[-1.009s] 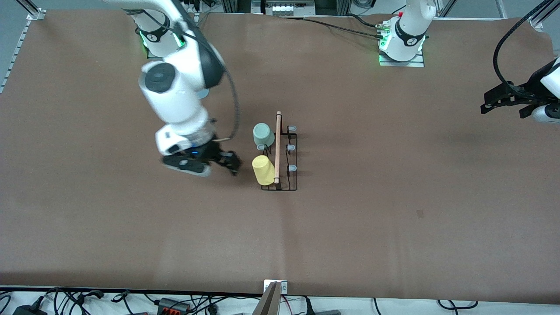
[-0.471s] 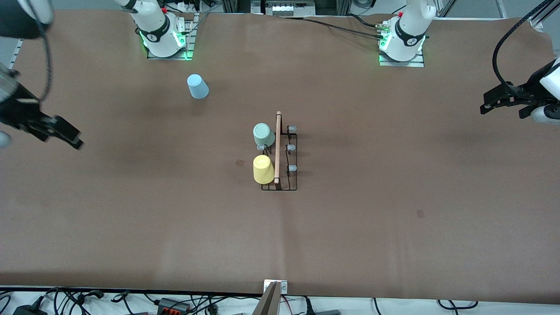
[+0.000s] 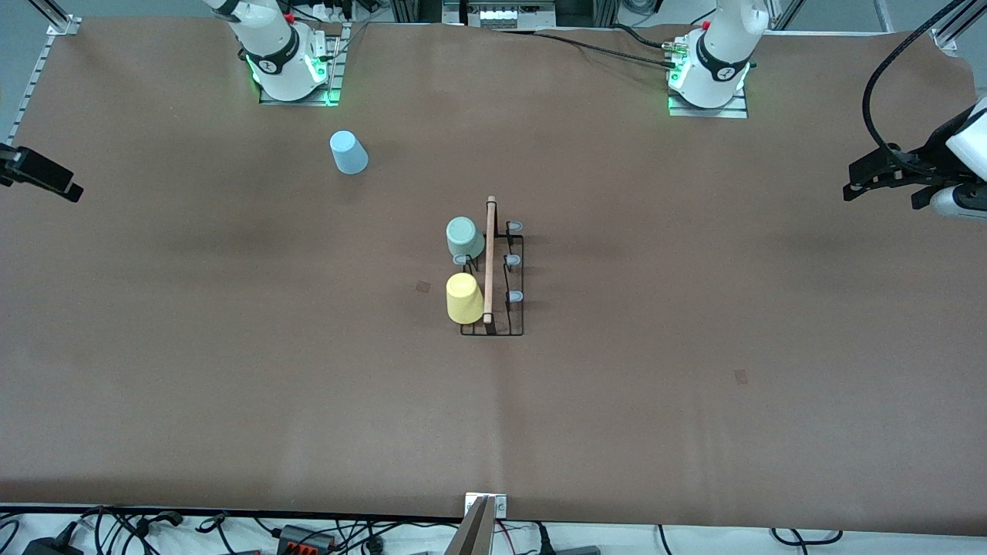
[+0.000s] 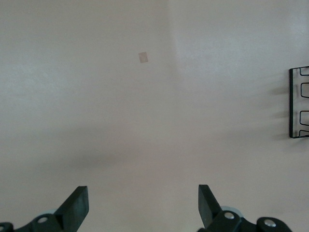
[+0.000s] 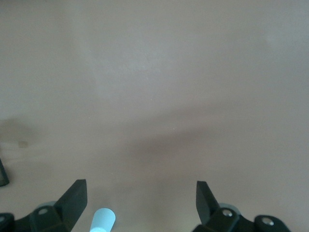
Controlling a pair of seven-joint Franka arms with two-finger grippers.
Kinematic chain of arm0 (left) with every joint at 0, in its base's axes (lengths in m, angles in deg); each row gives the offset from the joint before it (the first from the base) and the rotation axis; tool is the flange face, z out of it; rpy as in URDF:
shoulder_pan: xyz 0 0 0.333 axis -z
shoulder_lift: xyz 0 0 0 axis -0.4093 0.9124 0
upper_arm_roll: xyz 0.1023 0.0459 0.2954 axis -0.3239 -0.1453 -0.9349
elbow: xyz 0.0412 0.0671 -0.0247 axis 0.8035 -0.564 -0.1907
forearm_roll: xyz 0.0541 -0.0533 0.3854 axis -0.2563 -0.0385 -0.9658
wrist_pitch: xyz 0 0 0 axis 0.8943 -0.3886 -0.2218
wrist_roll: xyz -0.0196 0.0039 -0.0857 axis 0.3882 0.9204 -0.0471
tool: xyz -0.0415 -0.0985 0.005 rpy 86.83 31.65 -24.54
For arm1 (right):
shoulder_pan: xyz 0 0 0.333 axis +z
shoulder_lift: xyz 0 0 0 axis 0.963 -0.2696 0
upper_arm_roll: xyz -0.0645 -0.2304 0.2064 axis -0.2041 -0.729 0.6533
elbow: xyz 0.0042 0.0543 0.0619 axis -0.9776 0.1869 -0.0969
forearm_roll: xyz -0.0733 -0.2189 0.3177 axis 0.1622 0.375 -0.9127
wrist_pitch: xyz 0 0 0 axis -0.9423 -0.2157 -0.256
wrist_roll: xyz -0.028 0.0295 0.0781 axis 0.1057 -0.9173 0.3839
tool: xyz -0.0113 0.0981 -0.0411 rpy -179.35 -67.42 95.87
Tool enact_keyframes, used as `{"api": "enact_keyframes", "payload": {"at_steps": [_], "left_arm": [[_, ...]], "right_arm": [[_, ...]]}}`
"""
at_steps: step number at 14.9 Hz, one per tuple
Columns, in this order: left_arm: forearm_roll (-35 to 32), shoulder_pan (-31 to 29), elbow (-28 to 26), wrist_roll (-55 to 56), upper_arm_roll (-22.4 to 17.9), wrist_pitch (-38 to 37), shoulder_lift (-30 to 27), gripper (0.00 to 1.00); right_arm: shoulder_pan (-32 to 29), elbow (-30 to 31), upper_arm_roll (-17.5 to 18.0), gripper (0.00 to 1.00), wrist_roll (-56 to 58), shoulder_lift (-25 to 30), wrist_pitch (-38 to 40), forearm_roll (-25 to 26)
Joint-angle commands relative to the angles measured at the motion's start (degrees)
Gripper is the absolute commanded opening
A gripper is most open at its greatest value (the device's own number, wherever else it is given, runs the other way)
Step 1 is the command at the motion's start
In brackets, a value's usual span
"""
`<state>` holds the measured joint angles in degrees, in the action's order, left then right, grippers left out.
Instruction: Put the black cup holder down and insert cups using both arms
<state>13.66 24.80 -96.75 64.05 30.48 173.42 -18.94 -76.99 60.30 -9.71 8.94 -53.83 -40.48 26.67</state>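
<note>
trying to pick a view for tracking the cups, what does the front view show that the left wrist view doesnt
Only the front view: the green cup and yellow cup on the black cup holder, the light blue cup on the table near the right arm's base, and the right gripper. Only the left wrist view: the left gripper's fingers up close, open over bare table. Both share the holder, just its edge in the wrist view.

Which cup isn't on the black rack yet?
The light blue cup. It stands alone on the table near the right arm's base, while the pale green cup and yellow cup sit on the black cup holder.
</note>
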Motion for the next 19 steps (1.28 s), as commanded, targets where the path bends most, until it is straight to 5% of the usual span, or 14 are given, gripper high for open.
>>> {"api": "enact_keyframes", "payload": {"at_steps": [1, 5, 19], "left_arm": [[-2.18, -0.02, -0.36, -1.08, 1.22, 0.30, -0.62, 1.00], [-2.36, -0.11, -0.35, -1.08, 1.48, -0.05, -0.70, 1.00], [-2.36, -0.46, 0.00, -1.00, 1.48, -0.05, -0.70, 1.00]], "right_arm": [[-1.49, 1.68, 2.00, 1.00, 1.97, -0.13, -1.71, 0.44], [-1.67, 5.80, 2.09, 1.00, 7.25, 2.95, -4.08, 0.53], [-0.17, 5.64, 1.92, 1.00, 7.17, 3.65, -2.50, 0.53]]}}
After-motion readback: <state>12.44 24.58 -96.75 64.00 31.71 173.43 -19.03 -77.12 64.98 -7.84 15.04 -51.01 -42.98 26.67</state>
